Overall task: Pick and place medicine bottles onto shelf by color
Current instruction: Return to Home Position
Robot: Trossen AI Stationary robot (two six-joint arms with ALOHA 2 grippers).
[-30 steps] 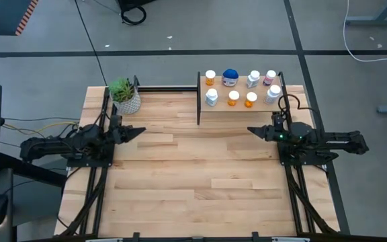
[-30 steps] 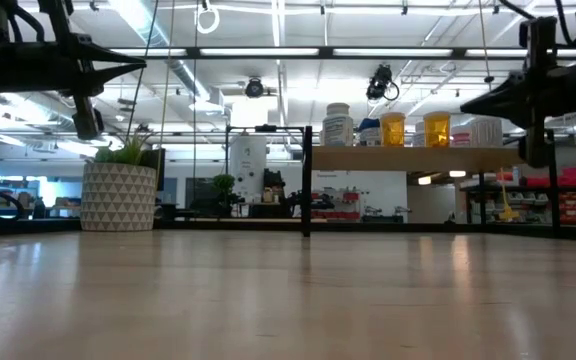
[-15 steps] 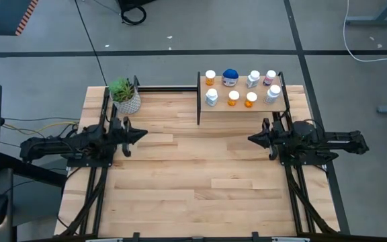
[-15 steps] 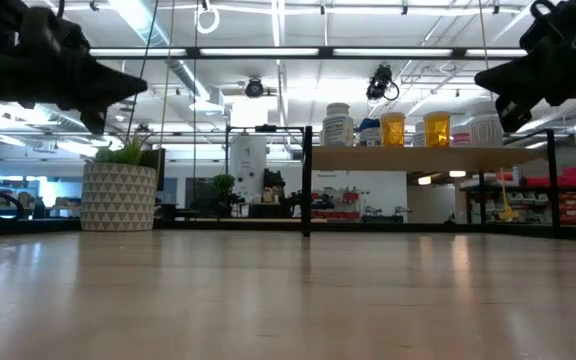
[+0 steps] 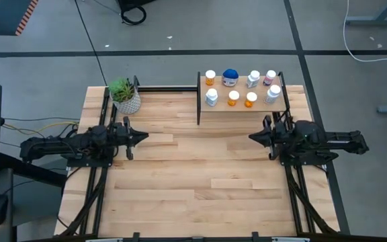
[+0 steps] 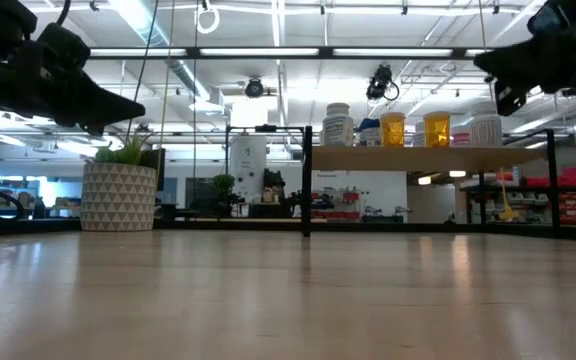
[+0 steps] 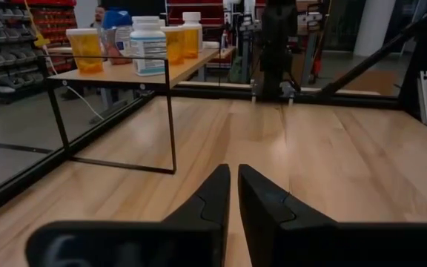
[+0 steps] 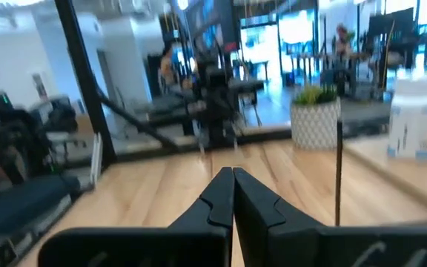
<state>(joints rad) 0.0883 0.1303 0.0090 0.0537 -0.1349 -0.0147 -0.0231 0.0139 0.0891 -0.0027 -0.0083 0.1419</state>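
Left gripper (image 5: 144,136): clenched on nothing, fingers (image 7: 212,202) all but touching at the tips. Raised above the left part of the surface (image 5: 193,178), tips toward the middle. Clear of the wood in the low view (image 6: 138,107).

Right gripper (image 5: 251,137): likewise clenched and empty, fingers (image 8: 215,199) pressed together. Raised above the right part of the surface, tips toward the middle. Opposite the left gripper and well apart from it. Near the front edge of the shelf (image 5: 242,87), not touching it. High over the wood in the low view (image 6: 482,62).

Shelf: light wood on black posts, at the far right of the surface. Carries eight bottles (image 5: 242,88), all upright, in two rows of four.

Back row, starting from the end nearer the middle of the surface:
- back orange bottle (image 5: 210,77)
- blue bottle (image 5: 230,77), rounded
- pale bottle (image 5: 254,78)
- pink bottle (image 5: 269,77)

Front row, same order:
- labelled white bottle (image 5: 211,97)
- two orange bottles side by side, the first (image 5: 233,98) just beside the second (image 5: 250,99)
- end white bottle (image 5: 273,93), beside the post at that end

Plant (image 5: 124,94): green, in a patterned white pot, at the far left corner of the surface, well apart from the shelf.
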